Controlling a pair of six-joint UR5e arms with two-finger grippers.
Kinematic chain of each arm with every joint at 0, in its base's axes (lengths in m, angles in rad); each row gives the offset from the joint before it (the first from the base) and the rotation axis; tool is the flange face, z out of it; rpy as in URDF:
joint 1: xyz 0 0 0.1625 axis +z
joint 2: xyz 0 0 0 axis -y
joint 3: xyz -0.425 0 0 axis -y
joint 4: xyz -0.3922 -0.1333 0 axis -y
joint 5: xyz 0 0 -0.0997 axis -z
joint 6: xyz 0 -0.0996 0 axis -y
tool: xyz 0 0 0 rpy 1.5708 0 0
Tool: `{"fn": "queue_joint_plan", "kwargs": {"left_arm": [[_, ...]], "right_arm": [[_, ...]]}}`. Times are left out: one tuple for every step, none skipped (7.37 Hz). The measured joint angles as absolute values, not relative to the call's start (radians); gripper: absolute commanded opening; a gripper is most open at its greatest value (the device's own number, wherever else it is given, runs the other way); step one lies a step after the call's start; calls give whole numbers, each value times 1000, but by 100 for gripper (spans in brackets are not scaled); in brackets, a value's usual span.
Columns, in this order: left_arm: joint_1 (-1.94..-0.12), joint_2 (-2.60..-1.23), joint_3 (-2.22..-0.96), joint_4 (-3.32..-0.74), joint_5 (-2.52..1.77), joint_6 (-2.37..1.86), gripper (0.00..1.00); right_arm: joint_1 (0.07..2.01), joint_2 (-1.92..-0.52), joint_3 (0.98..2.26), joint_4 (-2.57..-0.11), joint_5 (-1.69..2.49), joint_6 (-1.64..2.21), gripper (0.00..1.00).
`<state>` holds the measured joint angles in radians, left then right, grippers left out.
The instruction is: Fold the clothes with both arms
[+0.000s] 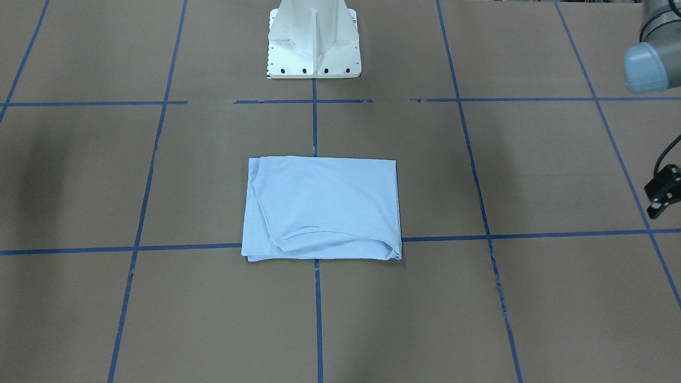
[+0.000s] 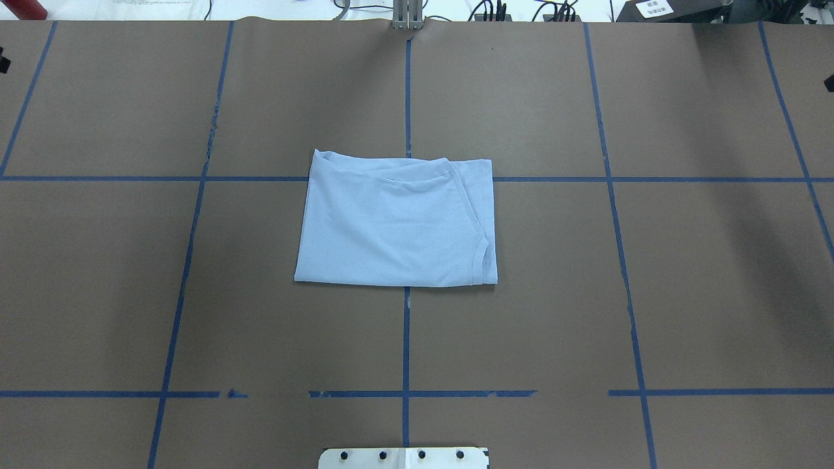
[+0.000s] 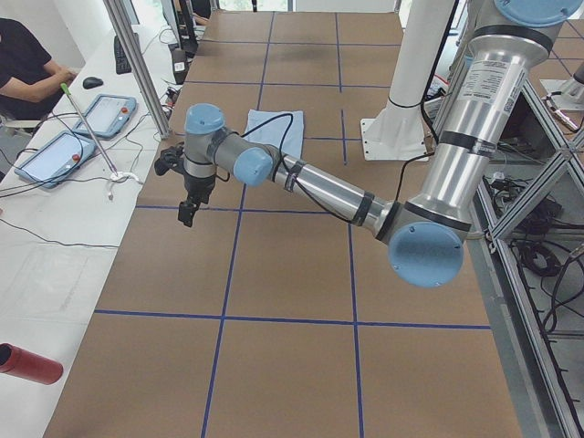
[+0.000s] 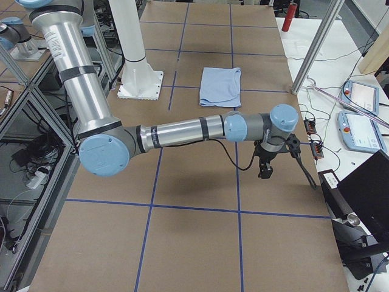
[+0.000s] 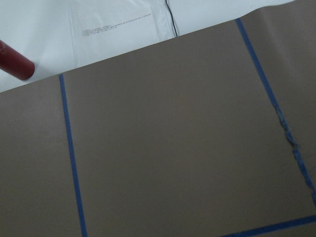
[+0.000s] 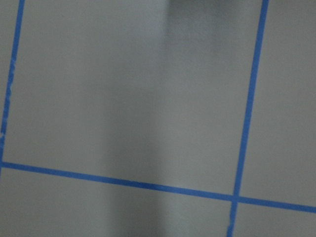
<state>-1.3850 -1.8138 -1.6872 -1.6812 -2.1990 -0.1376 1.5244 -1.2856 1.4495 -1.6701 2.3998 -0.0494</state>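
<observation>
The front view's edge cuts off my grey, blue-capped left arm [image 1: 650, 64]; whether both black jaws are open or shut, I can't tell.

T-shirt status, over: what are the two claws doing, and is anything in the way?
Left gripper and right gripper out wide, off the cloth; open or shut unclear. T-shirt folded into a rectangle, flat on table. Nothing on it.

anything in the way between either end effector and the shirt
Nothing visible. The shirt lies folded mid-table, and only bare table with flat tape lines lies between it and the left end effector or the right end effector, both off to the sides.
</observation>
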Motion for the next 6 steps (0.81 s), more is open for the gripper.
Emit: {"fn": "queue_joint_plan", "kwargs": {"left_arm": [[-1432, -1749, -1690, -1682, -2251, -36, 100], [-1479, -1696, -1693, -1682, -2275, 68, 100], [-1516, -1658, -1700, -1681, -2283, 159, 100], [-1531, -1626, -1699, -1679, -2281, 211, 100], [-1535, -1606, -1667, -1694, -2271, 245, 100], [-1536, -1597, -1599, -1754, -2262, 273, 100]], "right_arm": [[1576, -1356, 1463, -1671, 2406, -136, 100], [1613, -1414, 1484, -1670, 2408, -185, 100], [1631, -1465, 1518, -1671, 2405, -213, 100], [1637, -1499, 1547, -1672, 2398, -222, 100], [1633, -1518, 1559, -1670, 2389, -223, 100], [1624, -1524, 1559, -1669, 2378, -220, 100]]}}
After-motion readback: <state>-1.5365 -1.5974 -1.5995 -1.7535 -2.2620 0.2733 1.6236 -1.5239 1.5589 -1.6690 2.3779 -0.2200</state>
